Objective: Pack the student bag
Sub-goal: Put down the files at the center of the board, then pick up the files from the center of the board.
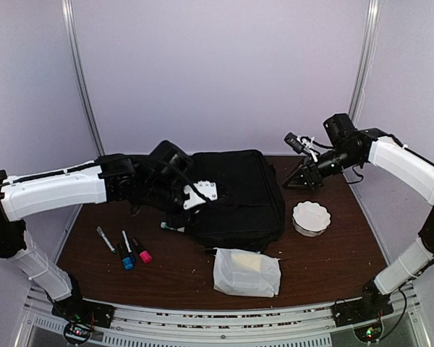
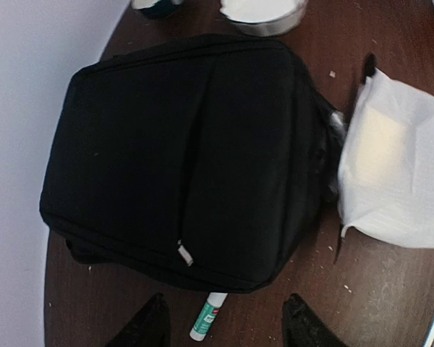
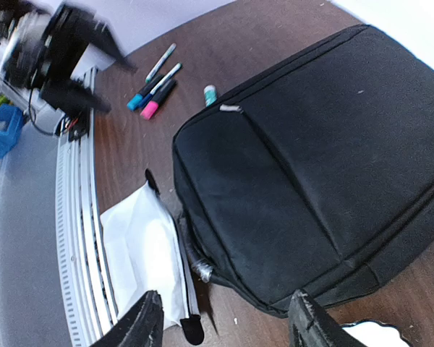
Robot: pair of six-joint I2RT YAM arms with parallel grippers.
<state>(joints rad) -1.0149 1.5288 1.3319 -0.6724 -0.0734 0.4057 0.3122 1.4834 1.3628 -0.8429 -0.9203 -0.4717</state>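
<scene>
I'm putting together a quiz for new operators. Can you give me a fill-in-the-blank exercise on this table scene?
1. The student bag is ___ in colour.
2. The white bowl stands nearer the ___ arm.
3. The left gripper and the right gripper both stand ___, holding nothing.
Missing words: black; right; open.

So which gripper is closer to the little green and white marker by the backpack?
Left. The left gripper hovers right over the green and white marker, at the edge of the backpack. The right gripper is across the backpack, at its opposite side.
</scene>
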